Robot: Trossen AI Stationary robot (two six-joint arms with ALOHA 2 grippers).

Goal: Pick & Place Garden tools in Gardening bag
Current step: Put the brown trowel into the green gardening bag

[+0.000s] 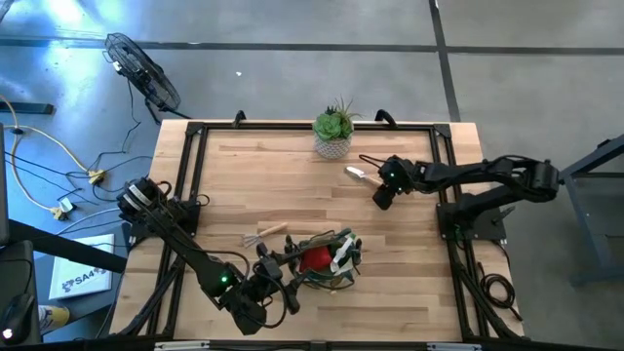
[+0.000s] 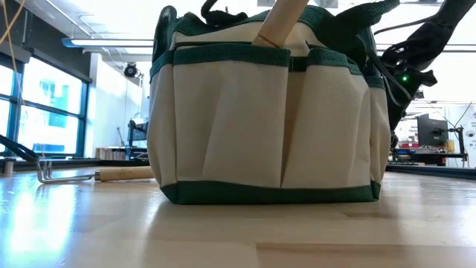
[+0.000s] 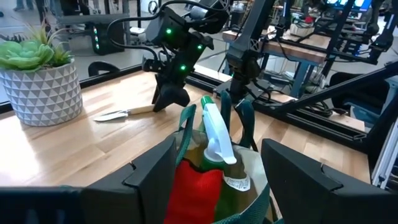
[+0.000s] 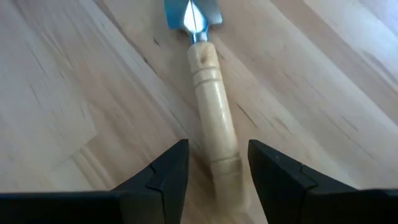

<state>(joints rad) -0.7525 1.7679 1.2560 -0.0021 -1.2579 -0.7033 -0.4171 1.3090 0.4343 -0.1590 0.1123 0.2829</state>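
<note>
Your right gripper [image 4: 214,165] sits just right of the middle of the table [image 1: 409,292], fingers spread on either side of the trowel [image 4: 211,118] handle, not clamped. The trowel lies flat beside the potted plant [image 1: 333,129]. Your left gripper [image 3: 214,171] hovers with fingers released at the bag [image 1: 327,261], near centre. A spray bottle [image 3: 214,134] and a red piece [image 3: 196,193] stand inside. The rake [image 2: 93,175] lies just left of the bag.

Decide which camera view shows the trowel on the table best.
The right wrist view: the trowel fills it, handle between the open right gripper fingers. High and left wrist views show it small beside the plant pot; the low view hides it.
</note>
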